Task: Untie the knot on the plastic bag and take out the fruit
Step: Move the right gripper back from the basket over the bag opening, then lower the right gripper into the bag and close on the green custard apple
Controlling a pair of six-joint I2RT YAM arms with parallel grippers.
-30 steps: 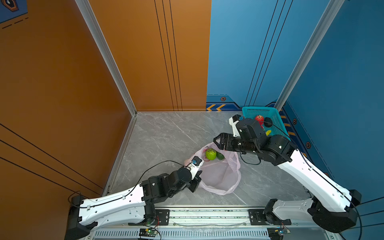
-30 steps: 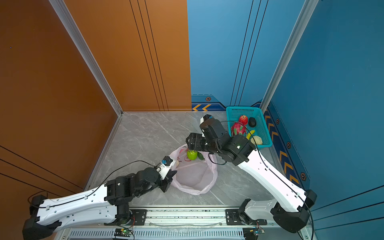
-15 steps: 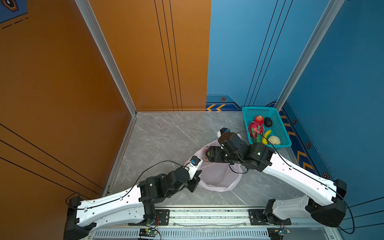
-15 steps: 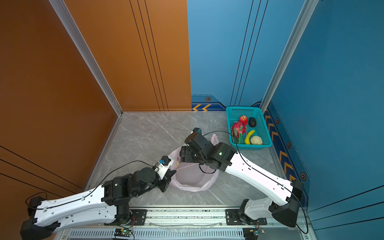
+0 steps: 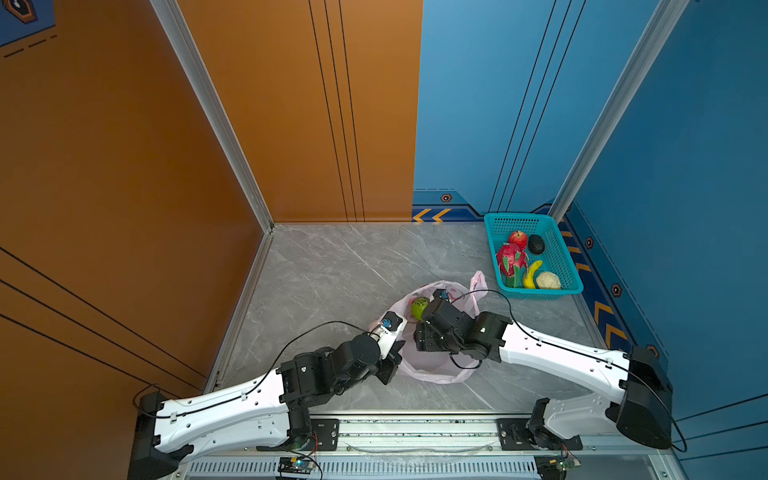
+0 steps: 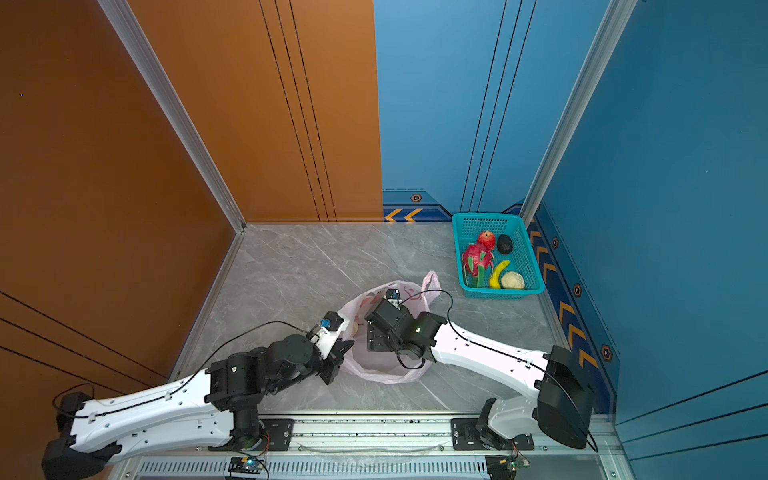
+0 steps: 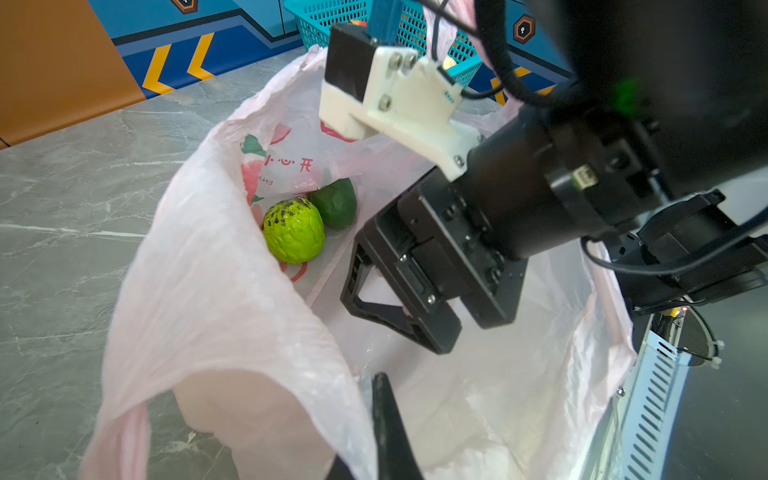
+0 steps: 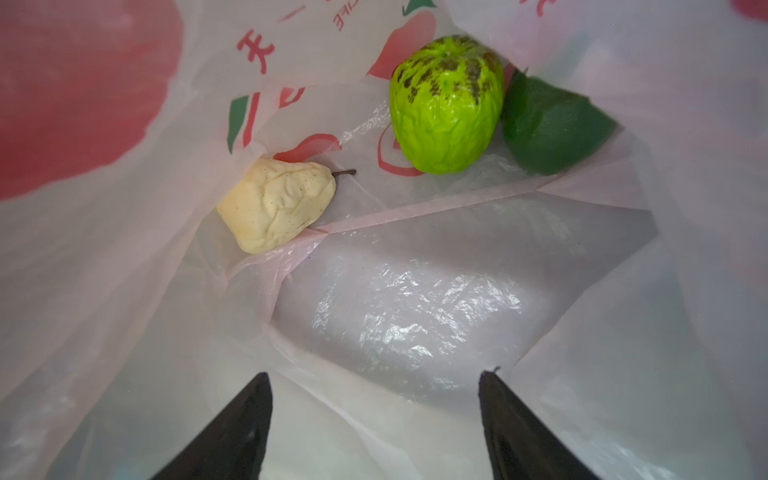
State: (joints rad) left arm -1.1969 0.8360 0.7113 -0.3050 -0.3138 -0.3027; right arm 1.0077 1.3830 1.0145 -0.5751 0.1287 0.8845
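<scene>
Grey marbled tabletop [image 5: 332, 270] runs back to orange and blue walls, with a teal basket [image 5: 540, 294] in the far right corner. The basket holds an apple [image 5: 518, 240], an avocado [image 5: 536, 244], a dragon fruit [image 5: 510, 259], a banana [image 5: 532, 274] and a cream lump [image 5: 547, 280]. Near the front edge lies the pink bag [image 5: 434, 372], its mouth open and a loose handle [image 5: 478, 282] sticking up on the basket side. The left gripper [image 5: 394, 365] has its jaws pressed together on the bag's left rim, holding that side of the film up. The right gripper [image 8: 374, 376] reaches down inside the bag with jaws spread and only crinkled film between them. Deeper in the bag sit three pieces: a bumpy green fruit [image 8: 446, 104] touching a dark green fruit [image 8: 548, 129], and a cream fruit [image 8: 276, 203] with a short stem lying apart from them.
</scene>
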